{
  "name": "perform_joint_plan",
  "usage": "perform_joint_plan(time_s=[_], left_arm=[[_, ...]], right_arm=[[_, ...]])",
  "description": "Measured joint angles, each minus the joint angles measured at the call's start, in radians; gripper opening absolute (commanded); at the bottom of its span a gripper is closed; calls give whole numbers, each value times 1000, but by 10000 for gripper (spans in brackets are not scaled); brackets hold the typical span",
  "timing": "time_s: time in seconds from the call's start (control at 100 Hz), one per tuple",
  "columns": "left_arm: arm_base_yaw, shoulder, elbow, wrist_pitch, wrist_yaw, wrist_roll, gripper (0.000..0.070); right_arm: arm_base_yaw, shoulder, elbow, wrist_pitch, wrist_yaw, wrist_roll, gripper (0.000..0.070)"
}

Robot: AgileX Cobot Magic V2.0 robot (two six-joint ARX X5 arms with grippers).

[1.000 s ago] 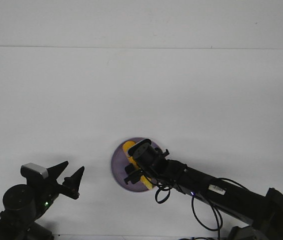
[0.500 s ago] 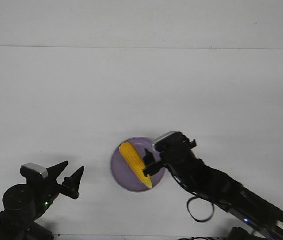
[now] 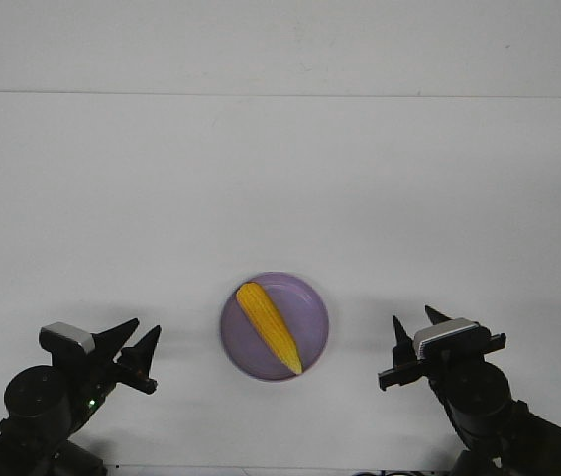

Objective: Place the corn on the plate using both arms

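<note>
The yellow corn cob [image 3: 269,325] lies diagonally on the lavender plate [image 3: 308,297], its pale tip toward the near right rim. The plate sits on the white table, near the front middle. My left gripper [image 3: 135,347] is at the front left, well apart from the plate, fingers spread open and empty. My right gripper [image 3: 411,332] is at the front right, apart from the plate, its two fingers open and empty. Nothing touches the corn.
The white table [image 3: 280,178] stretches back to a far edge line. Both arm bases sit at the near edge, left [image 3: 38,407] and right [image 3: 499,416].
My right gripper let go of the corn on the plate and pulled back to the right and toward the near edge. The left arm has barely moved.
</note>
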State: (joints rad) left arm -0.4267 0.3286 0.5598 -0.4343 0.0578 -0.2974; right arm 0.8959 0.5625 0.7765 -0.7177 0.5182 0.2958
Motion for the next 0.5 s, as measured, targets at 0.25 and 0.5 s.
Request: perform_joint_plan(time_s=[0.25,0.5], left_arm=[[0,0,0,1,-1,11,14],[0,0,0,10,-1,17,14]], right_arm=[[0,-16,-27,4,-1,9,9],[0,-16,-27,24,-1,13,9]])
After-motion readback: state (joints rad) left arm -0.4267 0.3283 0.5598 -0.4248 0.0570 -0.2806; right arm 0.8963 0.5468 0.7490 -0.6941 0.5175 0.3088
